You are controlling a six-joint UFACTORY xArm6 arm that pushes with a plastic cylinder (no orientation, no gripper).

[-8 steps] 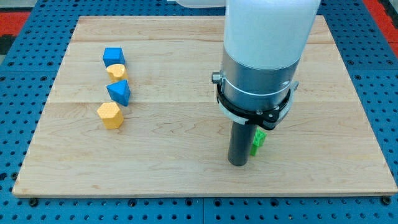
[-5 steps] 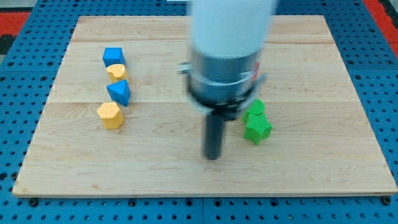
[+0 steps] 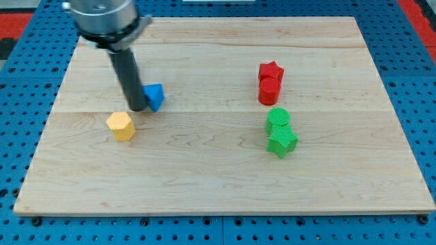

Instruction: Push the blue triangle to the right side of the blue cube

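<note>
Barely begun: my tip (image 3: 137, 107), a bare rod with no claw, touches the blue triangle's (image 3: 156, 96) left side, while the blue cube is hidden.

lab: blue pegboard (image 3: 27, 146), wooden board (image 3: 204, 184)

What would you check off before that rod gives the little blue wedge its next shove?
1. My tip against the blue triangle, on its left in the view: ok.
2. Blue cube in sight: not ok, the arm hides it.
3. Triangle right of the cube: cannot tell.
4. Yellow block apart from the tip: ok, just below it in the view.
5. Red blocks and green blocks out of the way: ok, far right in the view.
</note>
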